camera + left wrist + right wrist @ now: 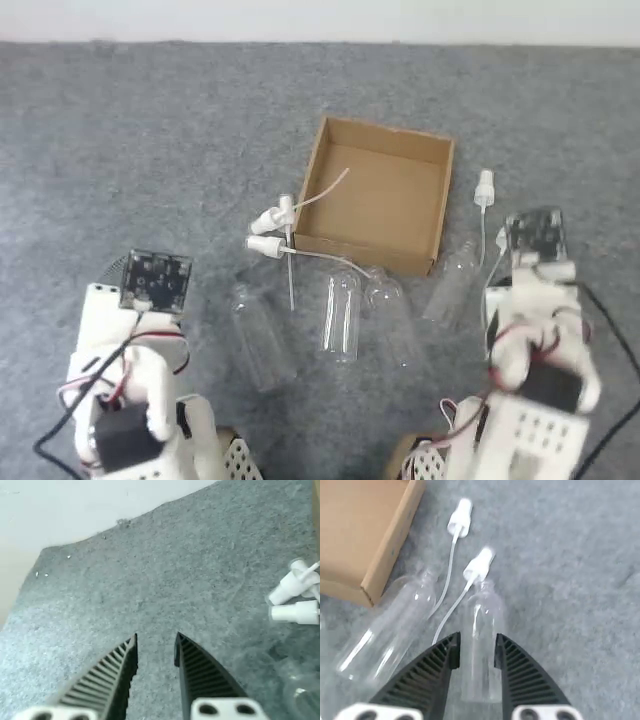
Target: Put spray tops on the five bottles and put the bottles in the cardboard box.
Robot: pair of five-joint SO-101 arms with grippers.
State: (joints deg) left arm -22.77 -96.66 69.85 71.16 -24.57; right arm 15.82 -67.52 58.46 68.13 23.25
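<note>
Now four bottles (pixel 340 312) lie on their sides just in front of the box (pixel 380 195). A fifth bottle (pixel 482 615) lies below the right gripper (pixel 475 652), whose fingers stand apart. Three tops (pixel 268 245) lie by the box's near left corner, and the other tops (pixel 459 520) lie off its right side, near the fifth bottle. The left gripper (pixel 155 655) hangs over the carpet (pixel 165 570), fingers parted, holding nothing.
</note>
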